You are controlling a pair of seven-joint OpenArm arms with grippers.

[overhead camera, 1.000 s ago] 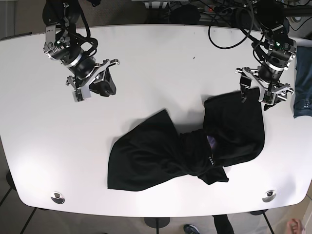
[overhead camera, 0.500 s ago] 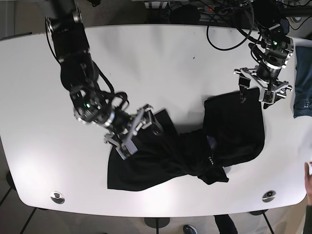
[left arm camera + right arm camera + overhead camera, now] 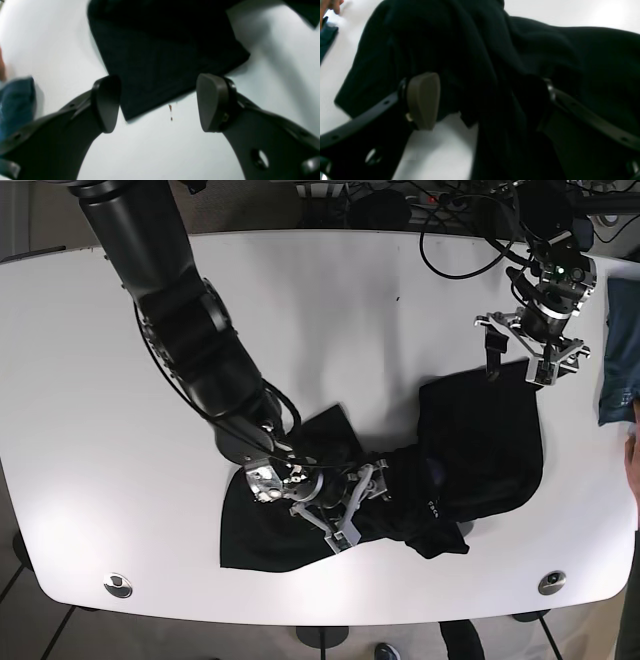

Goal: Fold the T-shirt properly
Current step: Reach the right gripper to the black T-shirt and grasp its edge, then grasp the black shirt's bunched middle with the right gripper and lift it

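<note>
The black T-shirt point(image 3: 480, 440) lies crumpled on the white table point(image 3: 330, 330), right of centre. My right gripper point(image 3: 345, 505) is low over the shirt's bunched middle. In the right wrist view it point(image 3: 480, 102) is open, with a ridge of the shirt point(image 3: 475, 50) between its fingers. My left gripper point(image 3: 520, 365) hovers at the shirt's far right corner. In the left wrist view it point(image 3: 160, 102) is open and empty, with the shirt's corner point(image 3: 162, 50) on the table between and beyond the pads point(image 3: 107, 102).
A blue garment point(image 3: 620, 380) lies at the table's right edge and also shows in the left wrist view point(image 3: 15, 105). A person's hand point(image 3: 632, 445) is beside it. Cables hang behind the table's far edge. Bolt caps point(image 3: 118, 585) sit near the front edge.
My right arm has swung from the table's far left down to the shirt's middle. My left gripper has shifted slightly toward the far edge. A hand has appeared at the right edge.
</note>
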